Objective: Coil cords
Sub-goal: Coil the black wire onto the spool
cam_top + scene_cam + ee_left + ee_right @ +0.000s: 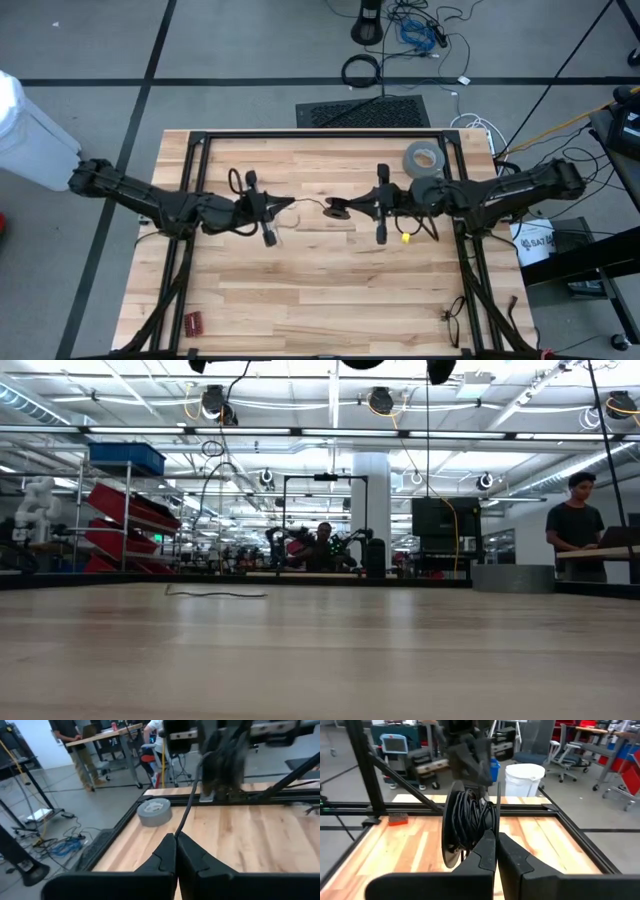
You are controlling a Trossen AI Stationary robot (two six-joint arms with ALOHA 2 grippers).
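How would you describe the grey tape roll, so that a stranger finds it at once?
Look at the wooden table from above, at its far edge on the right arm's side. The tape roll lies flat there, just beyond the right arm: a thick grey ring, unlike the thin black cord between the grippers.

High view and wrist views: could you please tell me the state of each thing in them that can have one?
Left claw: shut on cord.
Right claw: shut on rim of the cord's spool.
Cord: mostly coiled, with one strand running to left claw.
Tape roll: lying flat, untouched.
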